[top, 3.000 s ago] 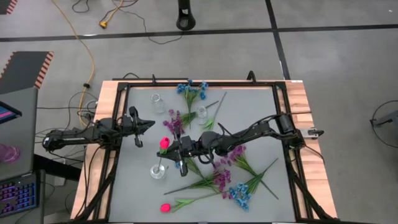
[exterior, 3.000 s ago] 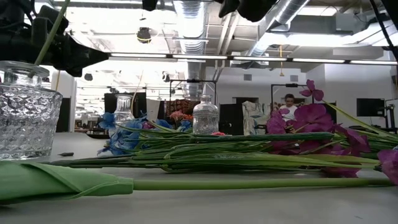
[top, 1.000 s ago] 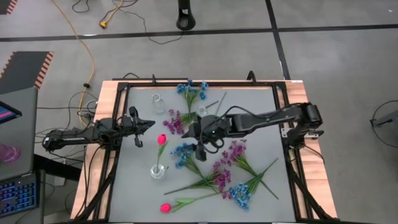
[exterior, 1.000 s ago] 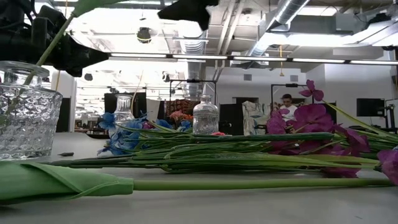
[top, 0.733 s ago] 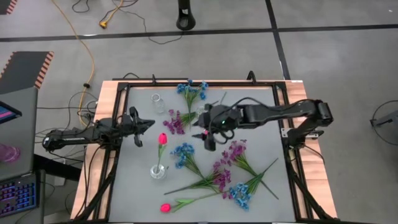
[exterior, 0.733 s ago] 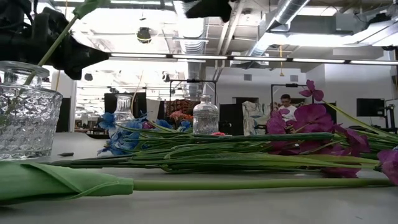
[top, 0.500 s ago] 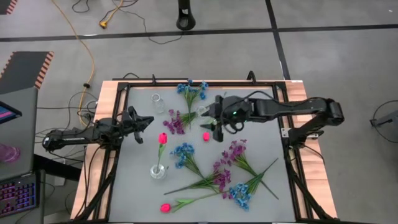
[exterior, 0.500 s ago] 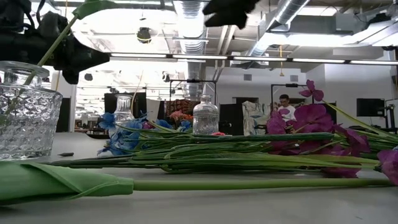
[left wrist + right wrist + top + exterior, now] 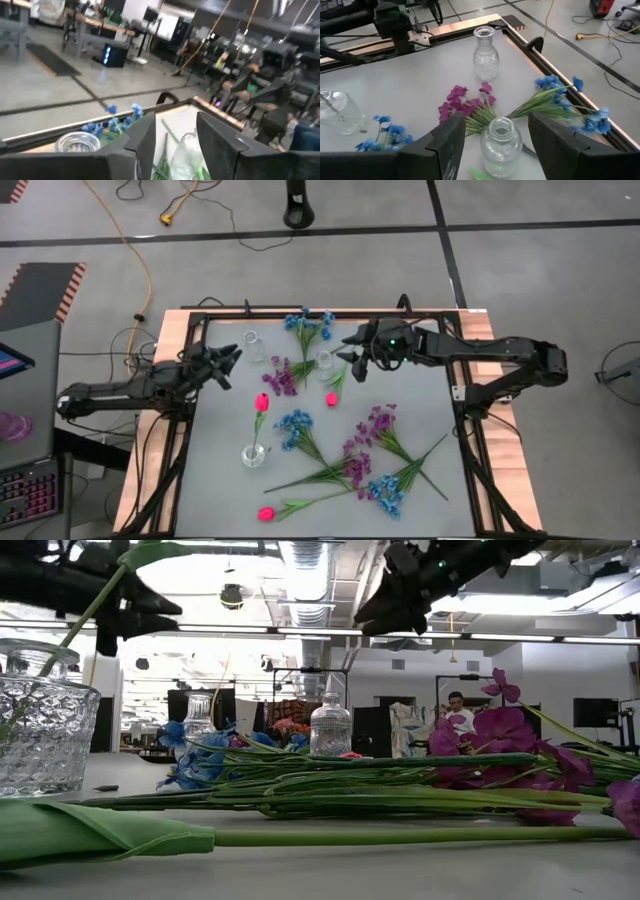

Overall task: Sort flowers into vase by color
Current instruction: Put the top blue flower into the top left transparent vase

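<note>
My left gripper [image 9: 230,366] hovers open at the table's left, near the far-left glass vase [image 9: 254,345]. My right gripper [image 9: 347,351] hangs open above the far middle, just right of the middle vase [image 9: 497,145]. A pink tulip [image 9: 262,403] stands with its stalk in the near vase [image 9: 254,453] and leans on the rim. Another tulip bud [image 9: 331,398] lies beside the middle vase, and one more tulip [image 9: 266,513] lies at the near edge. Blue flowers [image 9: 295,425] and purple flowers [image 9: 378,421] lie flat on the table.
More blue blooms lie at the far edge [image 9: 308,325] and near right [image 9: 385,492]. Purple blooms [image 9: 280,375] lie by the middle vase and near centre [image 9: 355,468]. A black frame [image 9: 452,330] rims the grey table. A person [image 9: 462,710] sits far behind.
My right gripper has come down and gone from the table's middle toward the far edge and right, past the middle vase, uncovering the tulip bud beside it. My left gripper has shifted slightly toward the far edge and opened. The flowers have stayed where they lay.
</note>
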Available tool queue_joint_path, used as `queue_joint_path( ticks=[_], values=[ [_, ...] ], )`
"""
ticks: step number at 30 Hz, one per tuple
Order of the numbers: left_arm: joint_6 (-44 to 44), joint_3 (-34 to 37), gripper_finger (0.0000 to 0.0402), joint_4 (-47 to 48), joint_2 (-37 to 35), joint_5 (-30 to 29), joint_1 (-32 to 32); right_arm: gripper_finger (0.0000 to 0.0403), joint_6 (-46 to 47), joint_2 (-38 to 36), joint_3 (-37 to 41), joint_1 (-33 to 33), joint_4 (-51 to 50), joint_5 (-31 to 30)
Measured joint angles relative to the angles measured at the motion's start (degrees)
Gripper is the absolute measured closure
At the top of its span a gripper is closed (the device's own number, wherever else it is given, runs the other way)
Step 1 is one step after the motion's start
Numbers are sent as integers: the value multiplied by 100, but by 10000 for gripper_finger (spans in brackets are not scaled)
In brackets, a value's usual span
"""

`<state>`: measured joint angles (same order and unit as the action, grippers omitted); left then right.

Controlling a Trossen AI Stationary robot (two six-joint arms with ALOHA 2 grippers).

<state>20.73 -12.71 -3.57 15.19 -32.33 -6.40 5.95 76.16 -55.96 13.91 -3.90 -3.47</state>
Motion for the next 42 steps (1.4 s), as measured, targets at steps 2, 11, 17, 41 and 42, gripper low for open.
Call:
queue_joint_path(
  ticks=[2,11,17,41,42],
  values=[
    [11,-264,269,35,450,11,-112,159,-23,-1,0,64,23,36],
    [473,-1956,268,981,2762,926,-986,159,-41,-17,0,136,-12,47],
    [471,-3342,268,1857,4252,1653,-1649,159,-41,-17,-2,136,-15,47],
    [461,-6279,269,3591,8146,3573,-2844,158,-39,-17,-7,112,-39,57],
    [462,-6279,269,3601,8232,3585,-2850,158,-39,-17,-7,112,-39,60]
  ],
)
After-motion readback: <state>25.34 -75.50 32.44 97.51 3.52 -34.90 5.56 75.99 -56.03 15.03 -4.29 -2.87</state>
